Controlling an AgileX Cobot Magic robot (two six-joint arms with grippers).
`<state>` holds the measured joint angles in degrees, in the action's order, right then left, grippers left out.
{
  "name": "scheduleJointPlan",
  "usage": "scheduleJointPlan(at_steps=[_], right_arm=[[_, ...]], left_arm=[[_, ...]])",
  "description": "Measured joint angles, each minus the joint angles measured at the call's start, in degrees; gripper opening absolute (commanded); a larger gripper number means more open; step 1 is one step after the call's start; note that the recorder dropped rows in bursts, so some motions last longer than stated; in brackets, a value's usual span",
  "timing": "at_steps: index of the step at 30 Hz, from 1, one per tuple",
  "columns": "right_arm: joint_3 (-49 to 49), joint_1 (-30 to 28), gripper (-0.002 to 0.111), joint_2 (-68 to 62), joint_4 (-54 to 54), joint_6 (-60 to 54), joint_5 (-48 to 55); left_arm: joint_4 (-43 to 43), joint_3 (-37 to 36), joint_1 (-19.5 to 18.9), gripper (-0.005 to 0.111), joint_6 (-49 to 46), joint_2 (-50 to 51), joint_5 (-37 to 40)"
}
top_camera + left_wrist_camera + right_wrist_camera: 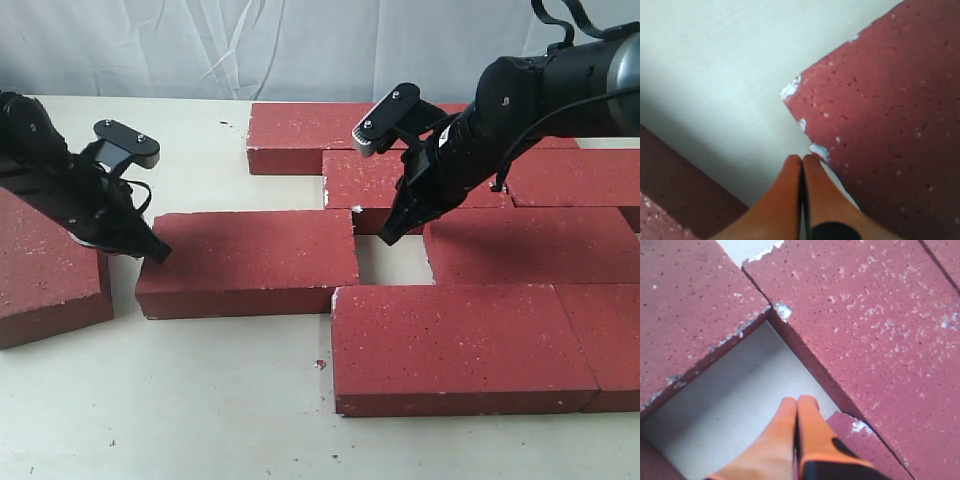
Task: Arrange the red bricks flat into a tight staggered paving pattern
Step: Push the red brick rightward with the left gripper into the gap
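Several dark red bricks lie flat on the table. One brick point(250, 262) sits left of a small square gap point(392, 258) in the paving. My left gripper point(158, 254) is shut and empty, its tips at that brick's left end, near its chipped corner point(790, 91). My right gripper point(387, 236) is shut and empty, with its tips over the gap's bare floor point(735, 390). Around the gap lie the middle-row brick point(400, 180), the right brick point(530, 245) and the front brick point(455, 345). A loose brick point(45, 270) lies at the far left.
A back-row brick point(310, 135) lies behind the pattern. Another brick point(610, 340) closes the front row at the right edge. Pale table point(180, 400) stretches in front and at the back left. A white cloth point(250, 45) hangs behind.
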<state>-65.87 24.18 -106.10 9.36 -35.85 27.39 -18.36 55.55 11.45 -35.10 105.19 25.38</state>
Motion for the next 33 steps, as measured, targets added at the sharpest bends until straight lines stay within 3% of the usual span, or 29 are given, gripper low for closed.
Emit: scheduleJointPlan(at_steps=[16,28,33], right_arm=[[0.0,0.0,-0.001,0.0,0.1,0.0,-0.3],[0.0,0.0,-0.001,0.0,0.1,0.0,-0.5],[0.0,0.0,-0.001,0.0,-0.5,0.0,-0.5]], left_arm=[[-2.7,0.3,0.0,0.0,-0.1,0.6,-0.8],[-4.9,0.3,2.8,0.0,-3.0,0.6,-2.4],[-11.9,0.3,2.8,0.0,-8.8,0.6,-3.2]])
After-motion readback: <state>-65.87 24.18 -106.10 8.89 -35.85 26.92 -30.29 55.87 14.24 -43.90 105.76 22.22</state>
